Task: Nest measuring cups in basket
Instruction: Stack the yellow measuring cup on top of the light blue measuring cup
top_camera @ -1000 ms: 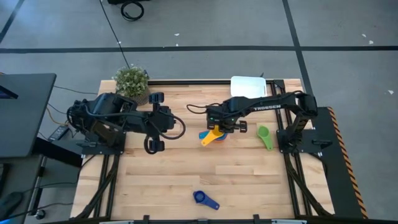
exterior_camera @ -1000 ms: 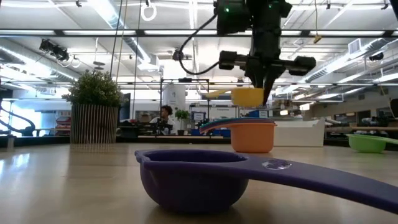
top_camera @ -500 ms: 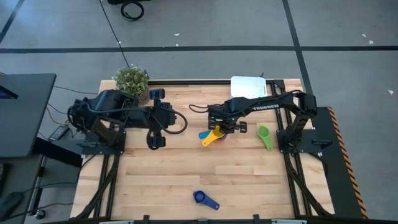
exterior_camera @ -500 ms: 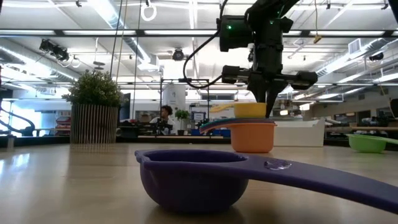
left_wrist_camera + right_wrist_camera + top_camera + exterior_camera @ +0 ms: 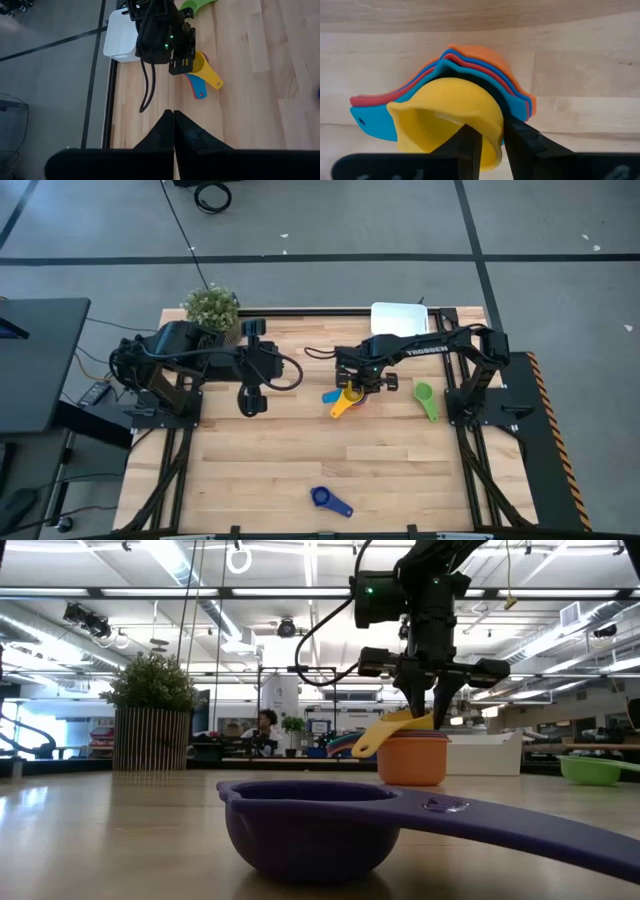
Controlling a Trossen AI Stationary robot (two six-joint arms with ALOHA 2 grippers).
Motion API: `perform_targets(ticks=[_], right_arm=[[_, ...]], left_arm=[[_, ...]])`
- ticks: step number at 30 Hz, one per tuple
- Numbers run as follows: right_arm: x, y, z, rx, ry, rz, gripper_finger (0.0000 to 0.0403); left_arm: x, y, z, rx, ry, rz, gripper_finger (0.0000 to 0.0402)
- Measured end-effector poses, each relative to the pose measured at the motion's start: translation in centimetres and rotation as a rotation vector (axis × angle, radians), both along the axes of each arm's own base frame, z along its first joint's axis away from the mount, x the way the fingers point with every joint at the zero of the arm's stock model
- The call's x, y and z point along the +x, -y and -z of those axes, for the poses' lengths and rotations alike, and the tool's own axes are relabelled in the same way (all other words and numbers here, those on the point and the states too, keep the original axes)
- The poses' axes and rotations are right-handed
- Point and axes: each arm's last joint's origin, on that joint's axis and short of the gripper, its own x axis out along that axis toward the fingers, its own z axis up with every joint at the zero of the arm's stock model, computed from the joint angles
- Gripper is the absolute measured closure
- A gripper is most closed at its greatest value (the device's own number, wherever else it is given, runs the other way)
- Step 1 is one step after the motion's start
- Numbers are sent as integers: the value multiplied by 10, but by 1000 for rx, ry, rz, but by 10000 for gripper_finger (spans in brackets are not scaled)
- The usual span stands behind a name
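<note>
Right gripper [image 5: 362, 385] fingers slightly parted astride rim of yellow cup [image 5: 451, 116], tilted atop nested cup stack [image 5: 411, 756], mid-table toward far edge. Left gripper [image 5: 251, 402] pressed shut, hovering left of centre. Basket [image 5: 399, 318] at far edge; green cup [image 5: 425, 399] near right edge, dark blue cup [image 5: 329, 501] near front edge.

floor [image 5: 330, 220]: grey, dark seams | table [image 5: 300, 450]: pale wood planks | potted plant [image 5: 211, 308] at far corner | ceiling lights [image 5: 190, 565] glowing, open hall behind
</note>
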Motion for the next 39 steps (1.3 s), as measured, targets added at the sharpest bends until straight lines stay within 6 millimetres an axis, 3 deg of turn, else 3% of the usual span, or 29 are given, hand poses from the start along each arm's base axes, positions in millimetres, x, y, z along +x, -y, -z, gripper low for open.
perform_targets(ticks=[4,11,20,32,39], right_arm=[[0,2,0,-2,-2,3,327],[0,3,0,-2,2,8,391],[-1,5,0,43,11,8,381],[0,15,-1,34,52,-28,316],[-1,18,-3,75,69,-30,315]], left_arm=[[0,0,0,1,0,1,399],[0,0,0,2,-1,3,399],[0,0,0,18,-10,20,399],[0,0,0,33,-18,37,399],[0,0,0,41,-22,46,399]])
